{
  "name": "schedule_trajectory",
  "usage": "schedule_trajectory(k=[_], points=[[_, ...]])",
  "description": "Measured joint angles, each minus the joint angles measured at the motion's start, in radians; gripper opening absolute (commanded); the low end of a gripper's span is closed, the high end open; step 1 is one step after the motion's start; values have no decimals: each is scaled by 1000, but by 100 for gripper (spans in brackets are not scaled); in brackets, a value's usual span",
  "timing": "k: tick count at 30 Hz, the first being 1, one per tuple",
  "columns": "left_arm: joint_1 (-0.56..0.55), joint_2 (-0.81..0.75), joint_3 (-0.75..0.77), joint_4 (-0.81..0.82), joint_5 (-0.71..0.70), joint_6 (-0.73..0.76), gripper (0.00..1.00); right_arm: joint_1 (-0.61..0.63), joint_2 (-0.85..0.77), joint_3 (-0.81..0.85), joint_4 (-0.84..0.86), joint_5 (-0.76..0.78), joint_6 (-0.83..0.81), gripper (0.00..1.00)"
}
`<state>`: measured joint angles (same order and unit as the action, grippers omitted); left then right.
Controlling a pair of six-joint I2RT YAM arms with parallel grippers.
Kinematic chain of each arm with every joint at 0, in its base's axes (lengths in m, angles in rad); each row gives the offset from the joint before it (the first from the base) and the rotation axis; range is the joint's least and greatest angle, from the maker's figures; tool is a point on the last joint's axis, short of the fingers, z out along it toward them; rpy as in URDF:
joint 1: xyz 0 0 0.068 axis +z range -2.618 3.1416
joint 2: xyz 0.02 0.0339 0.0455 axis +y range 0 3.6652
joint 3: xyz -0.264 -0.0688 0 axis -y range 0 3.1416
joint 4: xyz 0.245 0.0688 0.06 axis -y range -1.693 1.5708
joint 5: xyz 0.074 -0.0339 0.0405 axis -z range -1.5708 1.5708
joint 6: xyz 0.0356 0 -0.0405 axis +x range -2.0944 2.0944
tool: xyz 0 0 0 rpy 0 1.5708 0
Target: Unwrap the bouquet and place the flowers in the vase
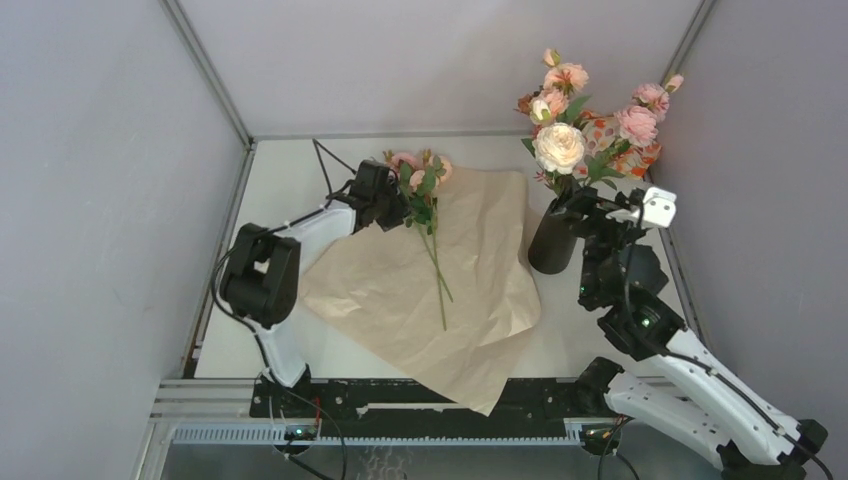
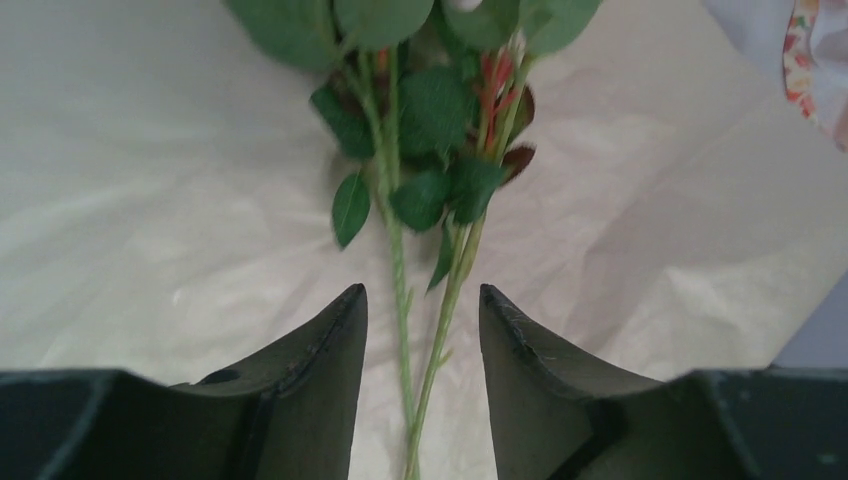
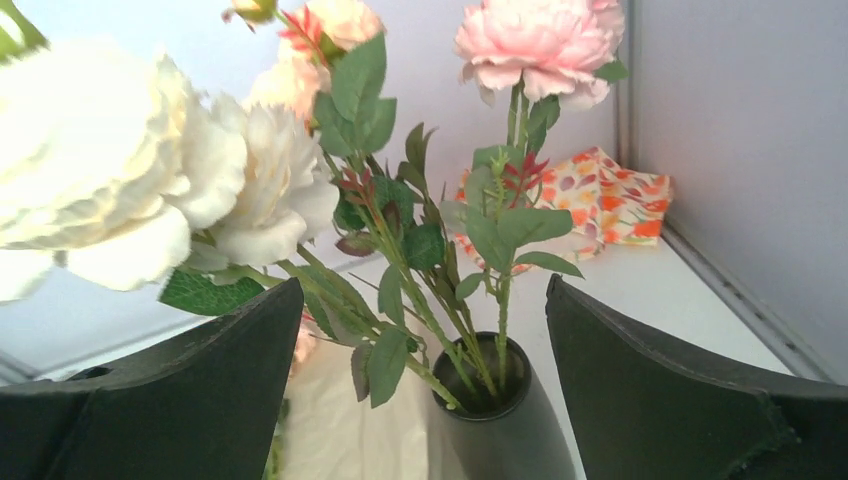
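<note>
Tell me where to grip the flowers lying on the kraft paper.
Grip the bare stems just below the leaves, coming down from above with the left gripper straddling them: they lie flat, side by side on the kraft paper.

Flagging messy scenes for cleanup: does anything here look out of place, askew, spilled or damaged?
Nothing looks damaged or spilled. The kraft paper lies skewed, its near corner hanging past the table edge. A few flower stems lie on it, not yet in the vase, with the left gripper open astride them.
</note>
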<state>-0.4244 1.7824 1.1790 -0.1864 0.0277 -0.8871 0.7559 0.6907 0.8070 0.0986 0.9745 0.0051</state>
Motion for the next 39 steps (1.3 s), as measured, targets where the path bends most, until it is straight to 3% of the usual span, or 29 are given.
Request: schedule_trajectory(k=[9, 19, 26, 28, 31, 33, 39], points=[[8, 279, 359, -178, -26, -3, 49, 17, -109, 39, -43, -121, 47, 95], [11, 318, 438, -349, -122, -3, 48, 19, -118, 39, -90, -186, 53, 93], [15, 438, 576, -395, -131, 6, 49, 19, -121, 39, -112, -233, 92, 90], [15, 464, 620, -415, -135, 10, 44, 19, -120, 39, -126, -251, 112, 87], [16, 492, 671, -438, -140, 19, 25, 19, -119, 39, -140, -278, 128, 82], [16, 502, 688, -446, -141, 25, 18, 19, -119, 39, -143, -296, 134, 81], [16, 512, 693, -448, -135, 32, 14, 19, -121, 39, -145, -335, 141, 82]])
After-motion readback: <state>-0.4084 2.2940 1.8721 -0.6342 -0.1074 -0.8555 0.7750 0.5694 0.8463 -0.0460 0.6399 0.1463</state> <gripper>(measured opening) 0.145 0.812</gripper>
